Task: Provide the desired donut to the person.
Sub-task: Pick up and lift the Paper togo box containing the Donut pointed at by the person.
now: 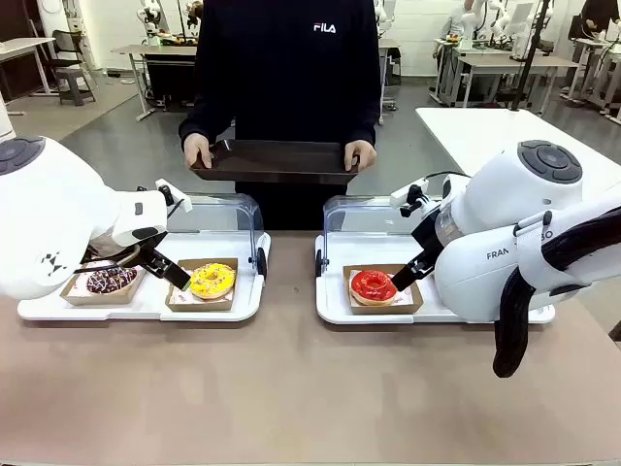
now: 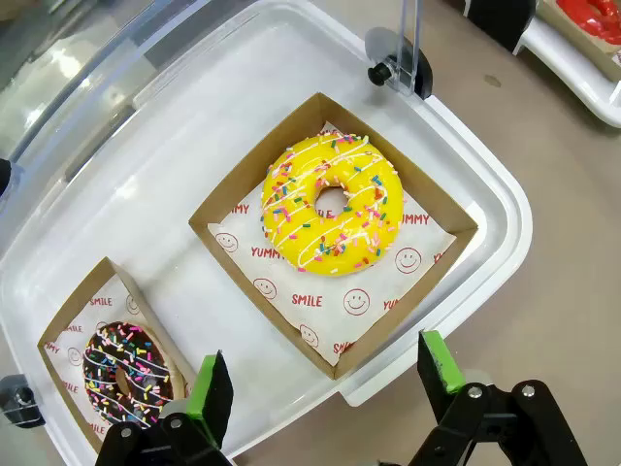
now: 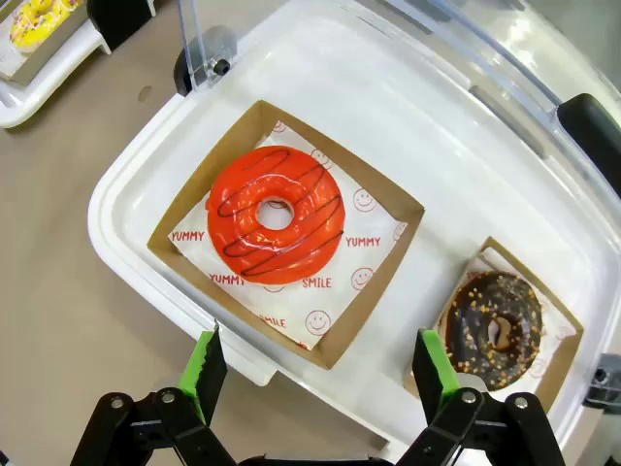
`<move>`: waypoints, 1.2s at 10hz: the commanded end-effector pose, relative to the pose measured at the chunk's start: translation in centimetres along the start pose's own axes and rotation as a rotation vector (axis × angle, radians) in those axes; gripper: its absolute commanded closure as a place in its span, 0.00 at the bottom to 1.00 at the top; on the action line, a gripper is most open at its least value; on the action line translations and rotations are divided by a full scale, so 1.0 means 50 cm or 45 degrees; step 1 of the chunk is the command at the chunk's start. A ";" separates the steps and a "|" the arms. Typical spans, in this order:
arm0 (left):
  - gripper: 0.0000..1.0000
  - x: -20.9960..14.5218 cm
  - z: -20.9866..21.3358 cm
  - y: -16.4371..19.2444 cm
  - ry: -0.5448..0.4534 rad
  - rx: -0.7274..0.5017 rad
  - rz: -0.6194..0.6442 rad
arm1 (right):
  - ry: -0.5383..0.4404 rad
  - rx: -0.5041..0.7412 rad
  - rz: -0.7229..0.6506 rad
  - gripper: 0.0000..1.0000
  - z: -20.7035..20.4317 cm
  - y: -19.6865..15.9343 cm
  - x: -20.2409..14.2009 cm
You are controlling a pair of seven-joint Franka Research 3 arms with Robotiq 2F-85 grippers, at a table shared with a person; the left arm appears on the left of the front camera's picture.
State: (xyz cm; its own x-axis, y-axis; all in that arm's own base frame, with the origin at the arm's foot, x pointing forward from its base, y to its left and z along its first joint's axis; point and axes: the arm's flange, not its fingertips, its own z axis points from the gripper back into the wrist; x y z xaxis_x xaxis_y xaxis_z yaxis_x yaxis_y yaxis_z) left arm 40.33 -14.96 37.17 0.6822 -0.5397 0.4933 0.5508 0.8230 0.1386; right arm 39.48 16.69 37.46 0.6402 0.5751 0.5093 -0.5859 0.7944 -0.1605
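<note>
Front view: person (image 1: 286, 68) stands at the far side, both hands on a dark tray (image 1: 277, 163) held in front of the body. Left gripper (image 2: 325, 374) jaws wide, nothing held, hanging over the yellow donut (image 2: 333, 202) in its cardboard box. Sprinkled chocolate donut (image 2: 124, 374) is in the next box, same white bin (image 2: 509, 228). Right gripper (image 3: 318, 361) also wide and empty, above the red donut (image 3: 276, 214); nut-topped donut (image 3: 500, 330) boxed beside it. All four donuts sit in their boxes.
</note>
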 end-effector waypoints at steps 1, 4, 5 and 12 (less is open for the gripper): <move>0.00 0.000 0.000 0.000 0.000 0.000 0.000 | 0.000 0.000 0.000 0.00 0.000 0.000 0.000; 0.00 0.000 0.000 0.000 0.000 0.000 0.000 | 0.000 0.000 0.000 0.00 0.000 0.000 0.000; 0.00 0.000 0.000 0.000 0.000 0.000 0.000 | 0.000 0.000 0.000 0.00 0.000 0.000 0.000; 0.00 0.000 0.000 0.000 0.000 0.000 0.000 | 0.000 0.000 0.001 0.00 0.000 0.000 0.000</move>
State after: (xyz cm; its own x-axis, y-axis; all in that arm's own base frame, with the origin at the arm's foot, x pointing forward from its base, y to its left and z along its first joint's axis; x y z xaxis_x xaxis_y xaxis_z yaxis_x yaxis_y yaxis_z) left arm 40.33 -14.96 37.17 0.6821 -0.5398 0.4933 0.5509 0.8230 0.1387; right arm 39.47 16.70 37.47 0.6399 0.5755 0.5092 -0.5861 0.7941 -0.1610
